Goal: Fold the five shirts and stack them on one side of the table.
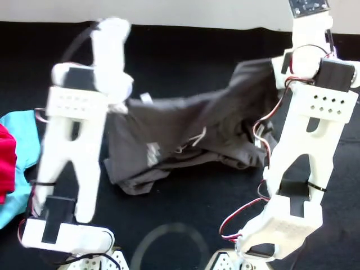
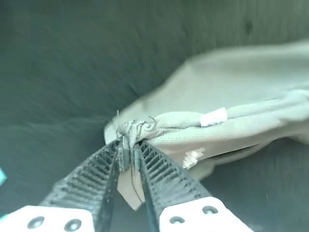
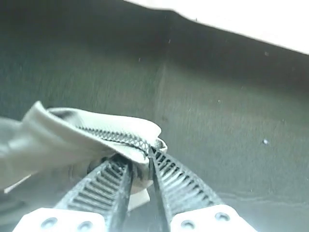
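**Desk:** Where's the shirt sitting right now?

**Operator:** I've got the grey shirt (image 1: 185, 129) strung between both arms in the middle of the black table (image 1: 185, 208). Its long axis runs side to side, from my left arm across to my right. The right end is farther back on the table than the left. The upper edge is pulled out between the two grips. The rest sags below it in loose folds, bunched on the cloth towards the left arm's side.

**Desk:** And the fingers?

**Operator:** My left gripper (image 2: 129, 150) is clamped tight on a puckered corner of the fabric, with the ribbed pads pressed together and a few threads sticking out above them. A small white tag (image 2: 213, 116) sits on the seam just beyond that grip. My right gripper (image 3: 140, 162) is closed too, pinching a stitched hem at the other end, and the cloth trails away from it in a fold.

**Desk:** Anything else on the table?

**Operator:** At the left edge, well apart from the grey one, I see a turquoise shirt (image 1: 25, 135) with a red shirt (image 1: 5, 160) lying on top of it. I can't tell how neatly either one is folded.
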